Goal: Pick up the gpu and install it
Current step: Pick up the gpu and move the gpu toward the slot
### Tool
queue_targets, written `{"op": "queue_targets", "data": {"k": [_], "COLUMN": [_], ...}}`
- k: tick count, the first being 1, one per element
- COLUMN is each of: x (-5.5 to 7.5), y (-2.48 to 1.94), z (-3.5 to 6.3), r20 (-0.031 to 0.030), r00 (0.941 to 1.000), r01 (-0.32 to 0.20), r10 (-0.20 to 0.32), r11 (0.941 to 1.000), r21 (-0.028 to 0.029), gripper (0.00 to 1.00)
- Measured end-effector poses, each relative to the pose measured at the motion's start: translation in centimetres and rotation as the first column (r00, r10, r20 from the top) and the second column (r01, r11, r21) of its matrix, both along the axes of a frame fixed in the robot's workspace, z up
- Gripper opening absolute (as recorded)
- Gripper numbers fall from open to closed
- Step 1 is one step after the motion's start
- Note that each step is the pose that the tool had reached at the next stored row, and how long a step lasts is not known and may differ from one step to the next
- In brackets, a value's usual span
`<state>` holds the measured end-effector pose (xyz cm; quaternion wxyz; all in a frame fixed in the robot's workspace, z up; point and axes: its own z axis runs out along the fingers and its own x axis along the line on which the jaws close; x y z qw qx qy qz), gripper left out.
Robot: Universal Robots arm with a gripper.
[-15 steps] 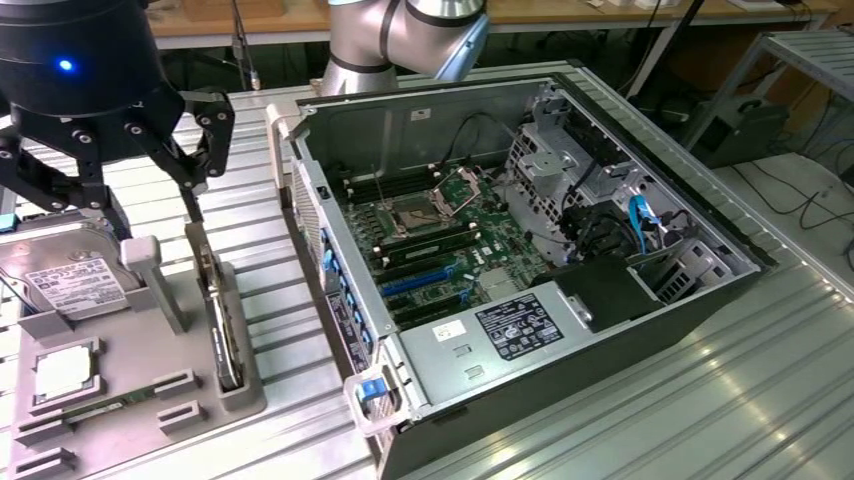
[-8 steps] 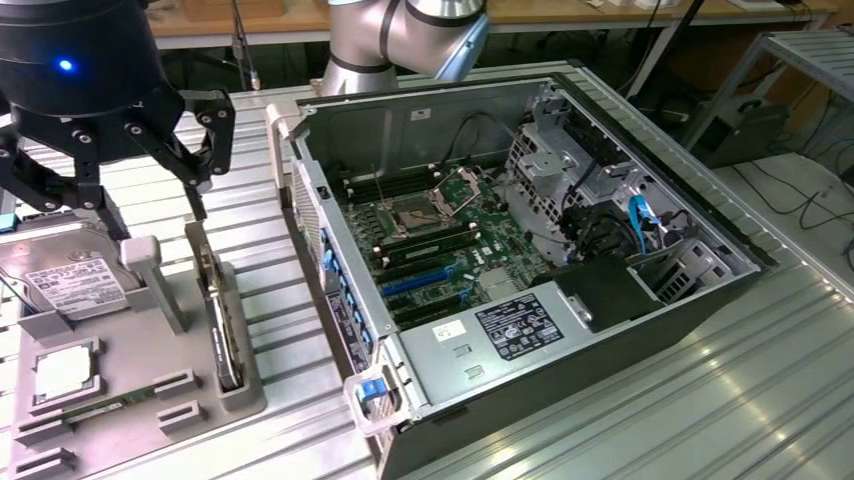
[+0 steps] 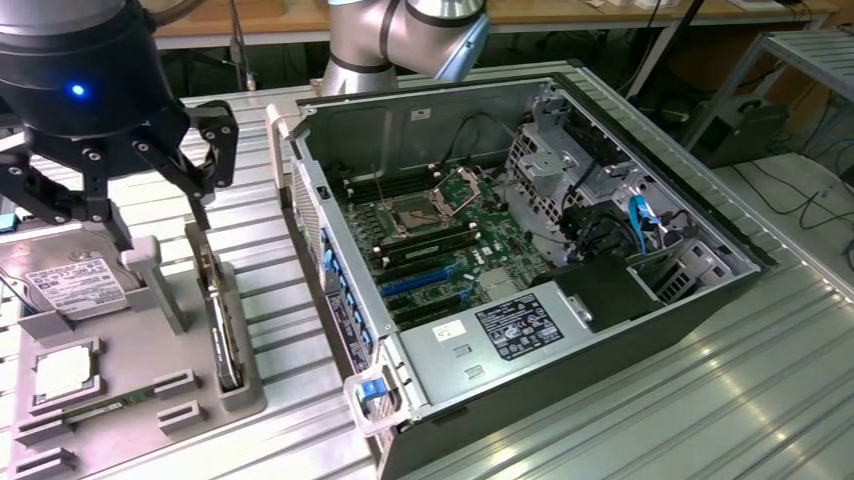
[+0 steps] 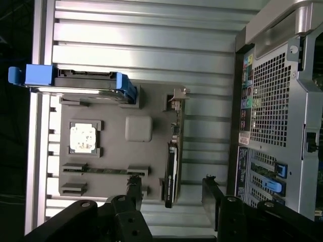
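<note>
The black two-fingered gripper [image 3: 158,215] is hanging released, its jaws spread wide and gripping nothing. It is hovering above the grey slotted holder tray [image 3: 134,350], apart from everything on it.

The gpu [image 3: 220,310] is lying below the gripper, standing on its long edge in a slot along the side of the tray nearest the open computer case [image 3: 400,130]. In the wrist view the gripper [image 4: 171,187] is straddling the line of the gpu [image 4: 171,166]: one finger is showing on each side of the card's thin width. The card's long axis is running straight through the gap, square to the line along which the jaws would close. From this I judge the gripper to be lined up over the card, with only height separating them.

Seen edge-on, the gpu is showing as a thin dark slab. A silver metal bracket is standing at the end farther from the fingers in the wrist view. Its broad faces are turned sideways, so the fan and board are hard to make out.

Farther out on the tray, a silver hard drive with a white label [image 3: 74,285] is sitting in a blue carrier. The tray and case are resting on the ribbed metal tabletop [image 3: 747,400].
</note>
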<state>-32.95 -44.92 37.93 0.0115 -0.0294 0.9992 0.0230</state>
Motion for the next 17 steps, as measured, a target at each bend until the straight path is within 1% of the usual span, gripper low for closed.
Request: {"op": "queue_targets", "data": {"k": [7,9,14,17], "x": [0.0,0.0,0.0,0.0], "y": [0.00,0.00,0.00,-0.14], "z": [-1.29,-1.87,-2.78,-3.16], "r20": [0.0000,0.0000,0.0001,0.0000], "r00": [1.0000,1.0000,1.0000,1.0000], "r01": [0.000,0.000,0.000,0.001], "r10": [0.000,0.000,0.000,-0.001], "r11": [1.0000,1.0000,1.0000,1.0000], "r21": [0.0000,0.0000,0.0001,0.0001], "gripper": [0.60,0.60,0.60,0.60]}}
